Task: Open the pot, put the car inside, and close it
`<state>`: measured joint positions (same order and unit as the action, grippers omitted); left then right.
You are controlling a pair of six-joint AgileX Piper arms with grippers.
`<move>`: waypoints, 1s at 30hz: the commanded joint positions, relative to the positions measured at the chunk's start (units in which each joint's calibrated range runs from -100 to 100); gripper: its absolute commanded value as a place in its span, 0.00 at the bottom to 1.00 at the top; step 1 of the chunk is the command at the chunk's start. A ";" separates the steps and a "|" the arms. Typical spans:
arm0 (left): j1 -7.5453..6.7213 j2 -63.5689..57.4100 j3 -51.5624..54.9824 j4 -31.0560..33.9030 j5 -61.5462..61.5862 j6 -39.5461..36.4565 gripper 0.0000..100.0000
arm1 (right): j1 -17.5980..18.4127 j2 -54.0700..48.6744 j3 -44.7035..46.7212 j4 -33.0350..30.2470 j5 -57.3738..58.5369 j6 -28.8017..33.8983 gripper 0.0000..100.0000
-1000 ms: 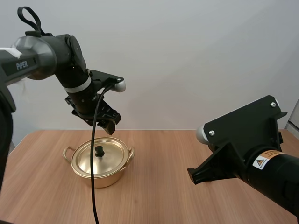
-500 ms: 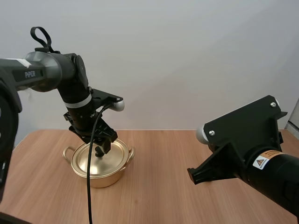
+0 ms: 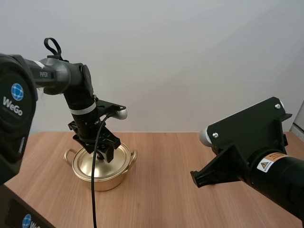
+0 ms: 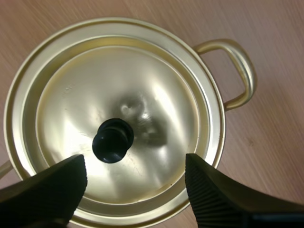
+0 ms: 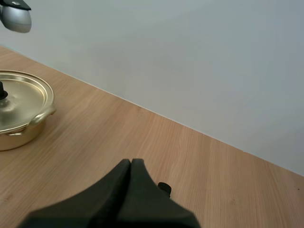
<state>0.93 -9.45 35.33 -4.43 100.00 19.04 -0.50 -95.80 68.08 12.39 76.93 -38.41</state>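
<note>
Both left fingers [image 4: 47,185] stand spread, one either side of the black knob [image 4: 112,141], not touching it.
The left gripper [image 4: 135,166] hangs low over the lid [image 4: 142,85] on the gold pot [image 3: 97,173], which sits on the tabletop [image 3: 166,190]; the right gripper [image 5: 131,164], fingers pressed together, hovers well apart.

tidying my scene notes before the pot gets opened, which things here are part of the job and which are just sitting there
For the job:
pot
lid, on the pot
knob on the lid
left gripper, open at the knob

Just there:
table, bearing the pot
right gripper, shut on nothing, well off to the side of the pot
</note>
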 commanded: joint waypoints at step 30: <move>0.03 2.56 0.07 0.76 -8.58 -0.30 0.96 | -0.02 -0.02 -0.08 0.00 0.00 0.00 0.00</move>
<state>0.93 -7.59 35.33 -3.77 91.24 19.41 -0.50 -95.80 68.08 12.39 76.93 -38.41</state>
